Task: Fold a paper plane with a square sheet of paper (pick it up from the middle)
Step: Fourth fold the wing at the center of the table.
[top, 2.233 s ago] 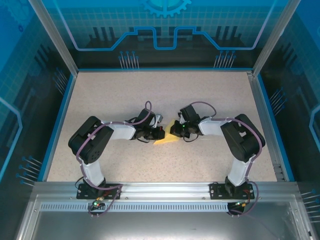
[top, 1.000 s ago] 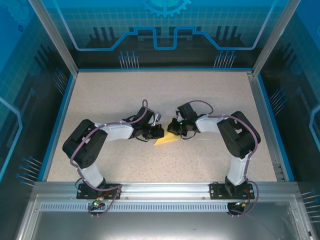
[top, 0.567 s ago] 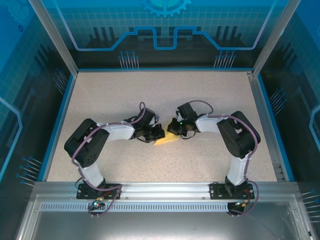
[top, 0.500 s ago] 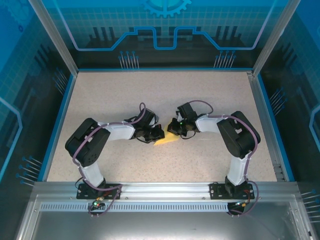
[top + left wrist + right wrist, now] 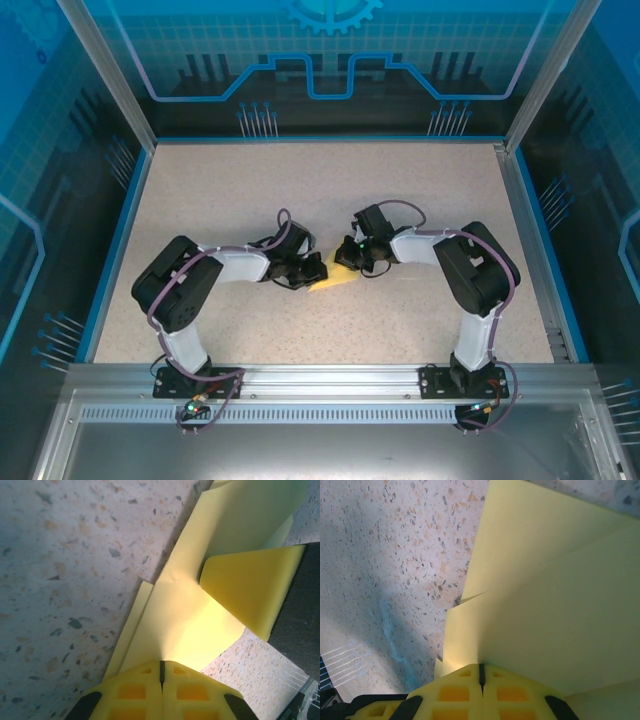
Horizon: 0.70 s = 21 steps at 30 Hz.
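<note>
Since the earliest picture the left arm's elbow has drawn a little nearer to its base, and the right gripper has come slightly leftward, so the two stand closer over the table point(image 5: 330, 190); the change is small. On the left, the left gripper point(image 5: 161, 666) is closed, its two yellow fingers pressed together with only a thin seam between them, and an edge of the folded sheet of paper point(image 5: 185, 625) goes into that seam, so it pinches the sheet. From above, the paper lies near the middle of the table, between the two grippers and partly under them, with one pointed corner showing toward the arm bases; it has already several layers and creases, but I cannot tell which fold is in hand. On the right, the right gripper point(image 5: 481, 670) is also fully closed, and the paper comes out from between its fingers, so it holds the sheet too. I judge that the danger is in the double grip; if the arms pull apart or twist unequally, the thin paper can tear or slip out of one pinch; if one side drags, the crease can go crooked; the grippers are so near that they can also bump each other.
</note>
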Available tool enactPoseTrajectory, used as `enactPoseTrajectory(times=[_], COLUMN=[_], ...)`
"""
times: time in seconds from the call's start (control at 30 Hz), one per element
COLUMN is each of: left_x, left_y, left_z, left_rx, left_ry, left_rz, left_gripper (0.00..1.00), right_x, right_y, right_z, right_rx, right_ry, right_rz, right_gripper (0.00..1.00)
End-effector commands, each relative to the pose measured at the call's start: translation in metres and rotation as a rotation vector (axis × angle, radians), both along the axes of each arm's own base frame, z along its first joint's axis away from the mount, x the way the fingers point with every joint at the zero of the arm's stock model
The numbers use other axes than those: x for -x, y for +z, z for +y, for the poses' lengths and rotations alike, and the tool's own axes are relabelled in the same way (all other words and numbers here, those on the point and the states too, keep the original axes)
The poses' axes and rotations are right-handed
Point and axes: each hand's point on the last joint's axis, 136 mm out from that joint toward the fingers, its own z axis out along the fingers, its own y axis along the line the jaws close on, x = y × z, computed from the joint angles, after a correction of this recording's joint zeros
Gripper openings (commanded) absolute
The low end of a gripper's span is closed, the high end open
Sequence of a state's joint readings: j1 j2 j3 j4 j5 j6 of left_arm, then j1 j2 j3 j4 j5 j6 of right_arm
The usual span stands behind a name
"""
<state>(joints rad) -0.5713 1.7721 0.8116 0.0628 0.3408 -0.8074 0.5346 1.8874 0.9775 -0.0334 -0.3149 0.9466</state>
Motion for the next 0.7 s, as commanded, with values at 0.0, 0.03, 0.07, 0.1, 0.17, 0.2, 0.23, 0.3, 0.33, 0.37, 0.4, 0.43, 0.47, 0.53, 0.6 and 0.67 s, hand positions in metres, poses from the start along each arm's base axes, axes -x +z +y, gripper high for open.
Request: enactPoseTrajectory(times=[0.0,0.03,0.07,0.1,0.17,0.2,0.23,0.3,0.33,0.37,0.4,0.43,0.47,0.53,0.6,0.67], left_x=[0.022,0.024,0.025,0.027,0.030,0.032,0.033,0.037,0.039,0.043,0.046,0.048,0.051,0.056,0.063,0.063], left_y=[-0.023,-0.023,-0.023,-0.024,-0.024,-0.025,-0.025,-0.025,-0.026,-0.027,-0.029,-0.029,-0.030,-0.029,-0.029,-0.023], left_z=[0.028,0.029,0.030,0.032,0.035,0.036,0.038,0.040,0.041,0.043,0.044,0.045,0.046,0.048,0.052,0.055], left_rx=[-0.080,-0.074,-0.069,-0.066,-0.062,-0.061,-0.060,-0.056,-0.056,-0.064,-0.071,-0.076,-0.078,-0.087,-0.117,-0.134], left_ry=[0.034,0.036,0.038,0.041,0.045,0.046,0.048,0.045,0.041,0.036,0.028,0.022,0.009,-0.018,-0.044,-0.062], left_rz=[0.079,0.083,0.086,0.091,0.096,0.100,0.103,0.109,0.111,0.120,0.126,0.131,0.137,0.146,0.156,0.141], left_gripper=[0.04,0.04,0.05,0.04,0.05,0.04,0.04,0.05,0.05,0.05,0.05,0.05,0.05,0.05,0.05,0.05], right_x=[0.029,0.030,0.030,0.031,0.032,0.033,0.032,0.033,0.033,0.033,0.033,0.033,0.033,0.033,0.033,0.033], right_y=[-0.051,-0.052,-0.052,-0.053,-0.054,-0.054,-0.054,-0.055,-0.055,-0.055,-0.055,-0.056,-0.056,-0.056,-0.056,-0.056], right_z=[-0.033,-0.034,-0.034,-0.036,-0.038,-0.038,-0.039,-0.040,-0.040,-0.041,-0.042,-0.042,-0.042,-0.043,-0.043,-0.043], right_rx=[0.193,0.197,0.201,0.210,0.222,0.227,0.230,0.237,0.242,0.245,0.246,0.248,0.247,0.249,0.249,0.249], right_ry=[-0.038,-0.038,-0.038,-0.041,-0.040,-0.039,-0.040,-0.039,-0.041,-0.041,-0.043,-0.044,-0.045,-0.047,-0.048,-0.048], right_rz=[0.143,0.146,0.148,0.155,0.160,0.161,0.160,0.163,0.165,0.167,0.167,0.171,0.172,0.174,0.176,0.177], right_gripper=[0.00,0.00,0.00,0.00,0.00,0.00,0.00,0.00,0.00,0.00,0.00,0.00,0.00,0.00,0.00,0.00])
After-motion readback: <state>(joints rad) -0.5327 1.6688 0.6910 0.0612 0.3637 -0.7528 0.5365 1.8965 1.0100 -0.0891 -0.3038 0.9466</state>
